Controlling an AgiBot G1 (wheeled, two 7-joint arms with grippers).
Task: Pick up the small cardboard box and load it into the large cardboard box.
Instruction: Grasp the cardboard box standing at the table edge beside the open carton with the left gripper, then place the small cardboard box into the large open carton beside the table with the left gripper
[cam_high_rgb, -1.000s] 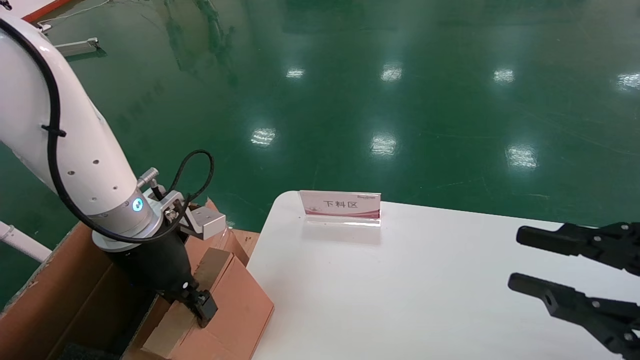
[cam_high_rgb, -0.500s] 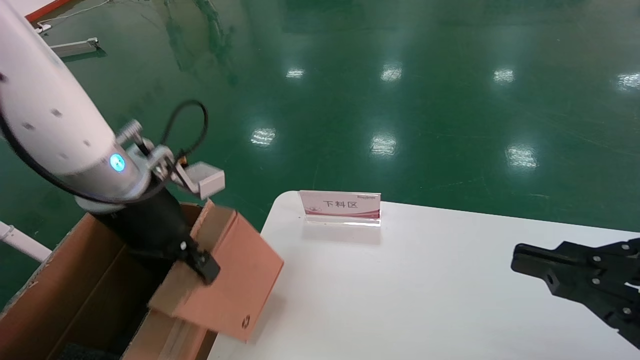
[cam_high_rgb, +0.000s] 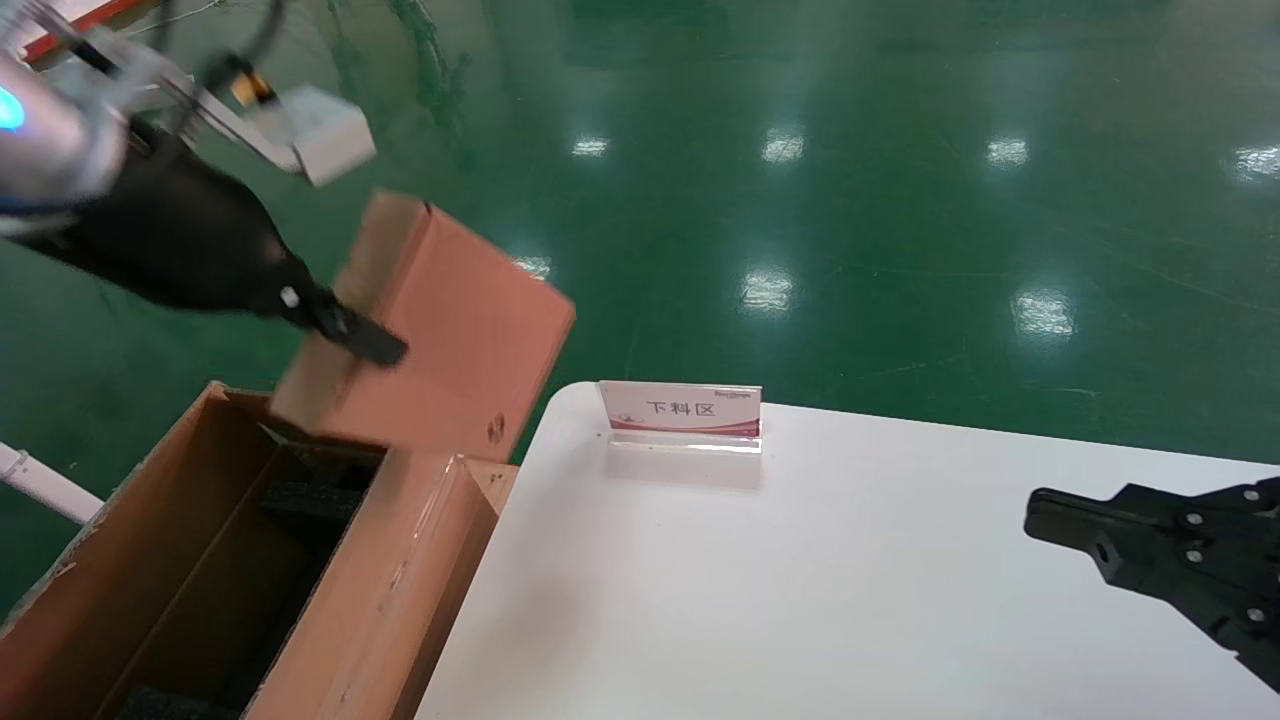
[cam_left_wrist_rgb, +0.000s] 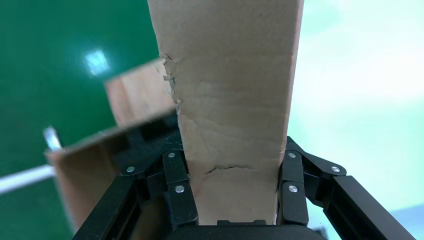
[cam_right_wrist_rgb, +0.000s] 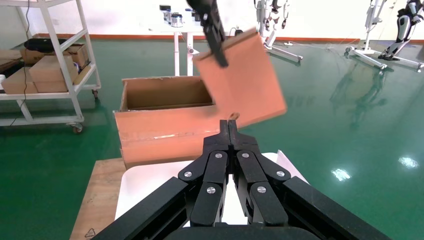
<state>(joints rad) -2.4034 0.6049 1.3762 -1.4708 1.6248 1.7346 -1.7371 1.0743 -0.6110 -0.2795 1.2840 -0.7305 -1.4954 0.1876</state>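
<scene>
The small cardboard box (cam_high_rgb: 450, 330), reddish-brown with a pale narrow side, hangs tilted in the air. It is above the far end of the large cardboard box (cam_high_rgb: 440, 560) and clear of it. My left gripper (cam_high_rgb: 350, 330) is shut on the small box's narrow bare side (cam_left_wrist_rgb: 230, 100), one finger on each side. The large box stands open beside the table's left edge, with black foam (cam_high_rgb: 310, 495) inside. In the right wrist view the small cardboard box (cam_right_wrist_rgb: 242, 82) hangs over the large cardboard box (cam_right_wrist_rgb: 160, 130). My right gripper (cam_high_rgb: 1040, 505) hovers shut and empty over the table's right side.
A white table (cam_high_rgb: 800, 600) with a rounded corner carries an upright sign holder (cam_high_rgb: 680, 408) near its far left edge. Green floor lies beyond. The right wrist view shows a wheeled shelf rack (cam_right_wrist_rgb: 45, 75) with cartons behind the large box.
My left arm has lifted the small box from low against the large box's side to well above it. My right gripper went from open to shut.
</scene>
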